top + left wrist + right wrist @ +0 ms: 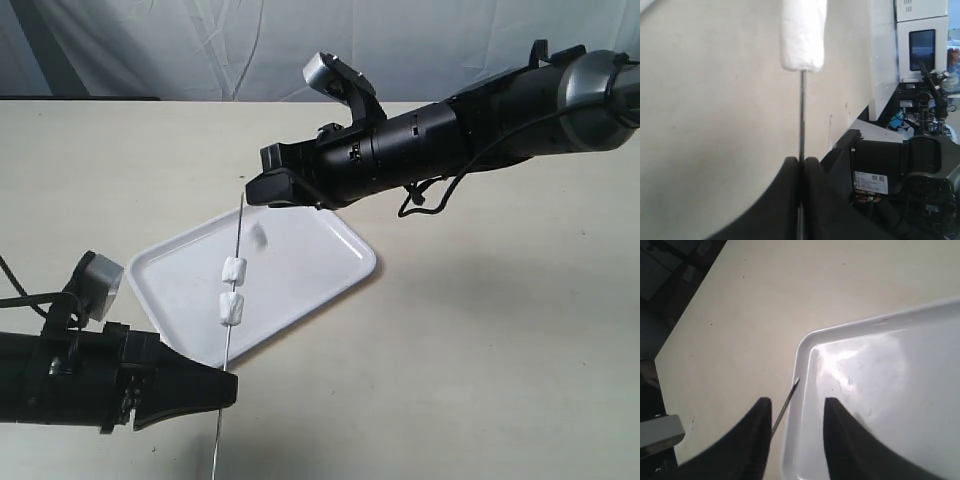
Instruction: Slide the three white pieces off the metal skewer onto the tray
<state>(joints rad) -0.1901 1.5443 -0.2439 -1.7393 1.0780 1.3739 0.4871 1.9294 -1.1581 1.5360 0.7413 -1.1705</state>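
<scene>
– low left of the exterior frame, what is your left gripper (230,385) doing?
– it's clamped on the skewer (237,235) below the pieces. the left wrist view shows both fingers (787,200) pressed against the rod with no gap. that grip fixes the rod at a steep tilt, so its upper part hangs above the tray (320,262). anything that slides off should land there rather than on the table (480,350).
– and your right gripper (258,172)?
– spread apart, holding nothing. in the right wrist view the skewer tip lies between the two fingers (760,440) and seems to touch neither. it sits at the free end, upper middle of the frame. that's likely because the pieces must leave that way, since the left grip blocks the other end.
– where are the pieces?
– the upper piece (233,269) and lower piece (230,308) are threaded mid-rod, close together, at the centre of the frame over the tray. a blurred white patch (258,236) just right of the rod looks like the third. i can't tell whether it lies on the tray or is in the air.
– so?
– i'd judge one off and two to go. you'd close on the upper piece and draw it toward the tip.
</scene>
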